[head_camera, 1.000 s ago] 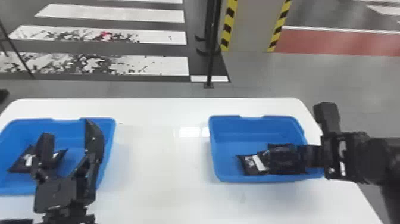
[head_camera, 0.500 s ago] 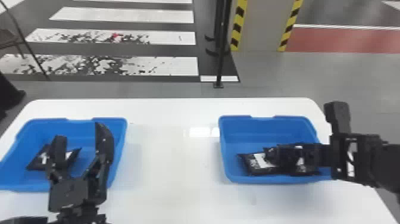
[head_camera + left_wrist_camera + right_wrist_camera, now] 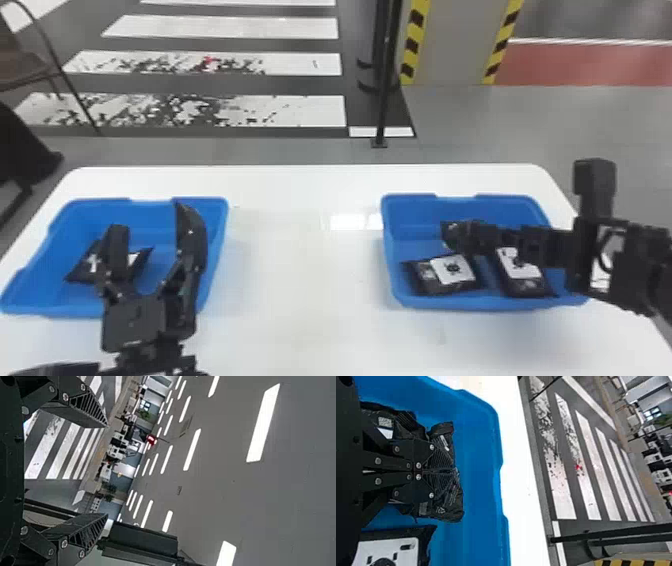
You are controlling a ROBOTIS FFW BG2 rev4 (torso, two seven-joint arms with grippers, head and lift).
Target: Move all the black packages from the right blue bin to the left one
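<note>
My right gripper (image 3: pixel 454 237) is over the right blue bin (image 3: pixel 407 298). In the right wrist view its fingers are together, and that gripper (image 3: pixel 455 470) is shut on a crumpled black package (image 3: pixel 449 508). Two more black packages with white labels, a left one (image 3: pixel 432 286) and a right one (image 3: pixel 526 287), lie in this bin. My left gripper (image 3: pixel 151 218) stands open at the left blue bin (image 3: pixel 216 260), partly hiding a black package (image 3: pixel 80 270). The left wrist view has this gripper (image 3: pixel 106 470) with nothing between its fingers.
Both bins stand on a white table (image 3: pixel 295 290), with a wide stretch of tabletop between them. Beyond the table's far edge are a thin black pole (image 3: pixel 384 100) and a dark chair (image 3: pixel 25 62).
My right gripper closed on a package and shifted it back and leftward in the right bin, uncovering the labelled ones. The head view has turned slightly left. The left arm kept its pose.
</note>
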